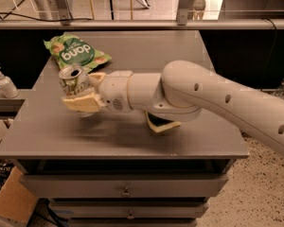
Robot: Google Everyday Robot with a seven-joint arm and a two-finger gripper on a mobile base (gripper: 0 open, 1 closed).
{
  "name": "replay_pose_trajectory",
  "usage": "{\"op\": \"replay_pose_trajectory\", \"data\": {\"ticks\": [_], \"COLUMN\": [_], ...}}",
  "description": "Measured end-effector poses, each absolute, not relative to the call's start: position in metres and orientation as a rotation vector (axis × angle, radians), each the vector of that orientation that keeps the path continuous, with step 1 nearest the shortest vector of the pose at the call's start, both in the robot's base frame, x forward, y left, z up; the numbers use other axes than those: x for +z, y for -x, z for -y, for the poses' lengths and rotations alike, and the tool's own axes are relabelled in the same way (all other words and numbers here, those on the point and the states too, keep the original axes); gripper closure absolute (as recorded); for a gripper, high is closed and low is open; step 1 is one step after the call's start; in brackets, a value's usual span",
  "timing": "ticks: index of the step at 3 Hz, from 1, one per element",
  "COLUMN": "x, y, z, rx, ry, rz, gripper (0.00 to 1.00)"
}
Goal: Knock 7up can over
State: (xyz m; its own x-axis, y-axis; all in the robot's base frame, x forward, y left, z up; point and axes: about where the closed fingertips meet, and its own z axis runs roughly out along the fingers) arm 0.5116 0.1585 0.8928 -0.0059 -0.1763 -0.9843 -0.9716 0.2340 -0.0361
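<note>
Gripper (79,90) is located over the left half of the grey table (146,48), at the end of a white arm (213,98) that reaches in from the right edge of view. Its two tan fingers (81,103) are closed on the 7up can (74,80), one pad on the can's near side and the other on its far side.

The can is about upright, with its silver top and open mouth turned up. Whether its base touches the tabletop cannot be told. A shadow lies on the surface just under the near finger.

A second tan object (162,125) rests on the table beneath the arm's elbow section, partly covered by the arm; it looks like a scouring sponge.

Behind the can, near the back left of the tabletop, a green snack bag (76,54) lies flat, apart from the can and the gripper.

Off the table, on a lower ledge to the left, a white pump bottle (4,83) stands upright, well apart from the can.

The table's front carries drawers (125,187) with small knobs. A cardboard box (13,203) sits on the floor at lower left. The floor (255,193) at the right is speckled. A metal rail (132,24) runs behind the table.
</note>
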Motion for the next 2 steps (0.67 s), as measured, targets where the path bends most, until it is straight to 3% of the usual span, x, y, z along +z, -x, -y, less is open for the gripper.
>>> {"op": "replay_pose_trajectory", "data": {"ticks": [1,2], "x": [0.933,0.983], "y": [-0.544,-0.566], "z": [-0.097,-0.069], "rx": [0.800,0.703], "ry": [1.159,1.246], "rz": [-1.483,-1.505], "gripper": [1.00,1.00]}}
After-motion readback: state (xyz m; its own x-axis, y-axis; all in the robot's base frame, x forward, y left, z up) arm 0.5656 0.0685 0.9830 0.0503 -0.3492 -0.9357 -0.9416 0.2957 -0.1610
